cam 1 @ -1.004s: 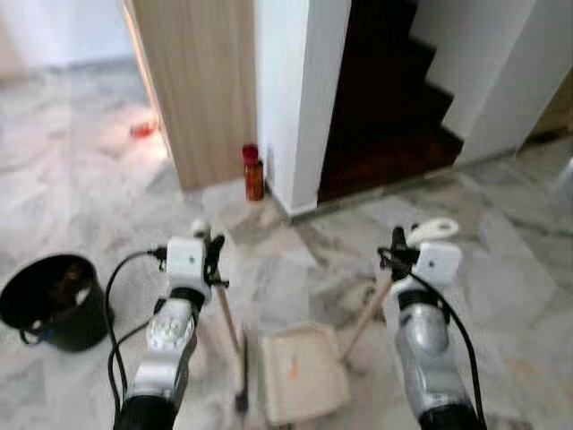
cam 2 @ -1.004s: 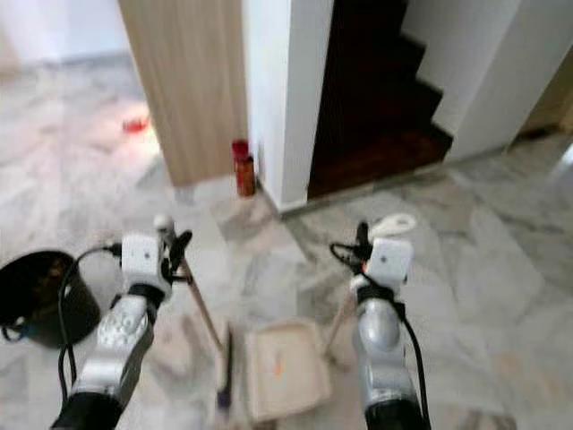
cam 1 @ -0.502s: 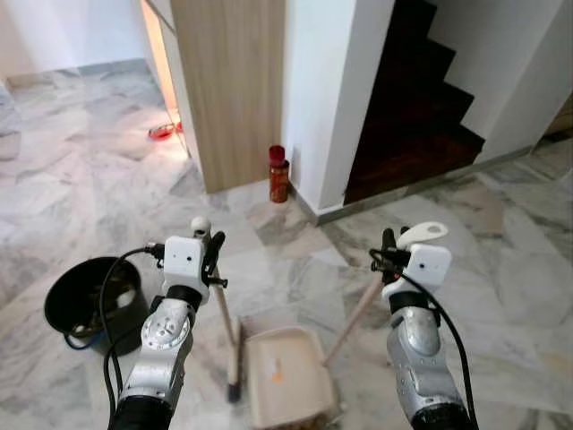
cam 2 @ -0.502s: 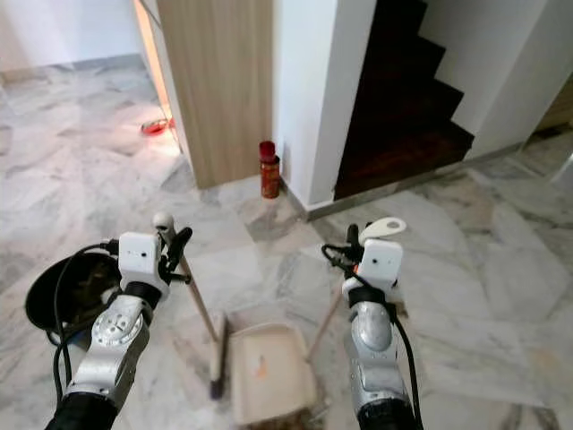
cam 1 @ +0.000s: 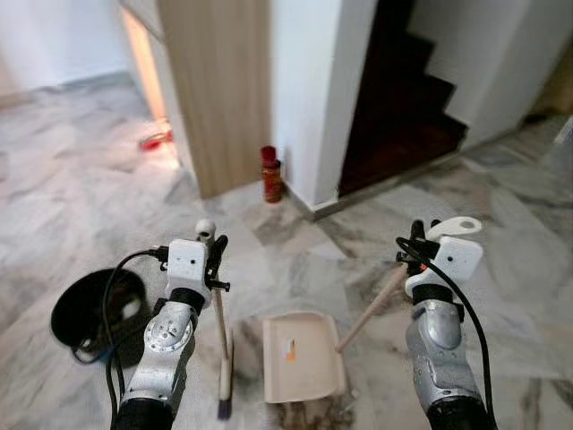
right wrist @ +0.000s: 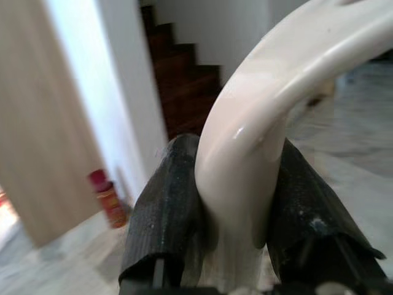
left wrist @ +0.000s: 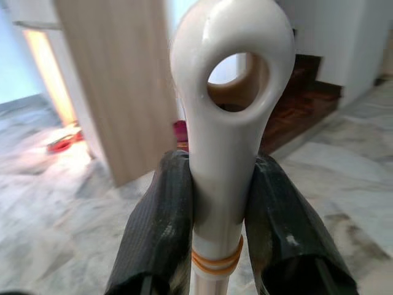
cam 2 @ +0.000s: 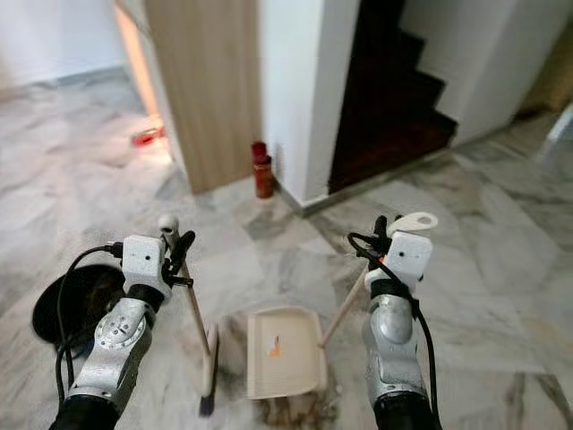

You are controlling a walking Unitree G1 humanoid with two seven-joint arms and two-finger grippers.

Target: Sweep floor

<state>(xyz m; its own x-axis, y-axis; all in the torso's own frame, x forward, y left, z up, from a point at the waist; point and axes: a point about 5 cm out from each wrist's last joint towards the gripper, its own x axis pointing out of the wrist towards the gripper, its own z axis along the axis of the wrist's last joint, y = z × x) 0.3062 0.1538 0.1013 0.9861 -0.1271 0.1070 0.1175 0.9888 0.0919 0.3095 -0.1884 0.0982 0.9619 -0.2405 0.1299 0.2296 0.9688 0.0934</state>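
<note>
My left gripper point(cam 1: 211, 251) is shut on the cream handle of a broom point(cam 1: 220, 333), whose dark bristle end point(cam 1: 223, 408) rests on the marble floor. My right gripper point(cam 1: 426, 242) is shut on the looped handle of a cream dustpan point(cam 1: 302, 356), which lies flat on the floor between my arms. A small orange scrap point(cam 1: 290, 353) sits on the pan. In the left wrist view both fingers point(left wrist: 161, 227) clamp the broom's ring-shaped top point(left wrist: 228, 86). The right wrist view has the fingers point(right wrist: 172, 209) pressed on the curved dustpan handle point(right wrist: 258, 141).
A black bucket point(cam 1: 88, 309) stands on the floor to my left. Ahead are a wooden panel point(cam 1: 219, 90), a white pillar point(cam 1: 318, 90) with a red can point(cam 1: 270, 175) at its foot, and dark stairs point(cam 1: 403, 98). A red object point(cam 1: 152, 141) lies farther back left.
The camera has shifted, so the whole scene moved. The broom and dustpan stay gripped; the broom head now sits a little nearer me, beside the pan.
</note>
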